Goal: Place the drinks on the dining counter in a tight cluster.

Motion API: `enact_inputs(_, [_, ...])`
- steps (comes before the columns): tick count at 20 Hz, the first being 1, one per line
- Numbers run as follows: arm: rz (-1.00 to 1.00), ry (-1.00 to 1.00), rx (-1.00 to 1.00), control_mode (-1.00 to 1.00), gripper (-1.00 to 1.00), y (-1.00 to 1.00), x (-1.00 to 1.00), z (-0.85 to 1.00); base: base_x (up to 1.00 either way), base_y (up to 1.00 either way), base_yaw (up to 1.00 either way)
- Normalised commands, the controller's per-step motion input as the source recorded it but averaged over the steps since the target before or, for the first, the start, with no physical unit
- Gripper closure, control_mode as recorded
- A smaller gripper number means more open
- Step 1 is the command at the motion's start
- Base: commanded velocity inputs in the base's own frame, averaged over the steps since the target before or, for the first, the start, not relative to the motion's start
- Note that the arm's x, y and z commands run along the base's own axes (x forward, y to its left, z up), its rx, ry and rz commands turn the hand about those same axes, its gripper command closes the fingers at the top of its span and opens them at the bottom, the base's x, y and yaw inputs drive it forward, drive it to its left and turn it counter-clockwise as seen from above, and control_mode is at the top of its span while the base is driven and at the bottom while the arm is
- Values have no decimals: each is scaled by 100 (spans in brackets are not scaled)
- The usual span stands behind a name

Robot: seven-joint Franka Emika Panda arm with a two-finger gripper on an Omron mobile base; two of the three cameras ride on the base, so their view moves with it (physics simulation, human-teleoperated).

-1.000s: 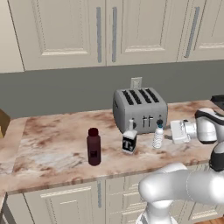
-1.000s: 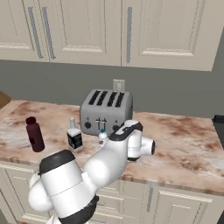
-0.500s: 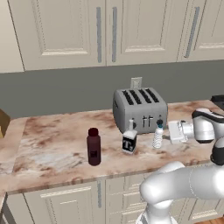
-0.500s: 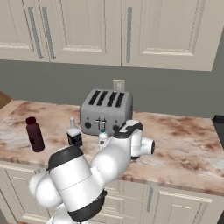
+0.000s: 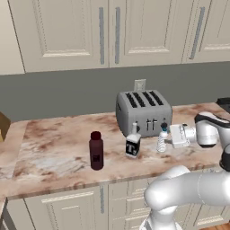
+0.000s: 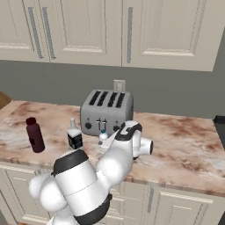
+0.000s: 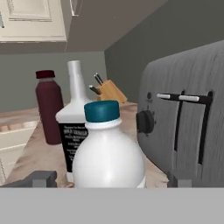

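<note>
Closing in on the white teal-capped bottle (image 7: pixel 108 151), the gripper (image 5: pixel 176 135) has slid nearer over the last second and now sits level with it, just beside it on the side away from the white T-label bottle (image 5: pixel 132 145); the bottle stands between the finger tips in the hand view, with the fingers apart and not yet touching it, so the grasp looks about ready to shut. All three drinks have stayed put. Taking the toaster (image 5: pixel 143 111) as the landmark: the teal-capped bottle stands just in front of its front corner, the white T-label bottle just in front of its face, and the maroon bottle (image 5: pixel 95 150) well off to the side beyond that. They all rest on the narrow marbled wall counter (image 5: pixel 54 148), so none has reached the dining counter. Behind the toaster runs a grey backsplash with an outlet (image 5: pixel 139 84), cream cabinets (image 5: pixel 67 31) above; a knife block (image 7: pixel 109 90) stands far along the counter
</note>
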Motion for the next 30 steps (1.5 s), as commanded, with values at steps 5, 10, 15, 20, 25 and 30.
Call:
enact_inputs(5, [0,0,0,-100,-100,17,0,0,0,0,0])
enact_inputs(10, [0,0,0,-100,100,7,0,0,0,0,0])
enact_inputs(15, [0,0,0,-100,100,0,-12,22,0,0,0])
enact_inputs(20, [0,0,0,-100,100,7,-10,47,0,0,0])
enact_inputs(25, [0,0,0,-100,100,13,-21,43,0,0,0])
enact_inputs(30, [0,-2,0,-100,100,6,-33,41,0,0,0])
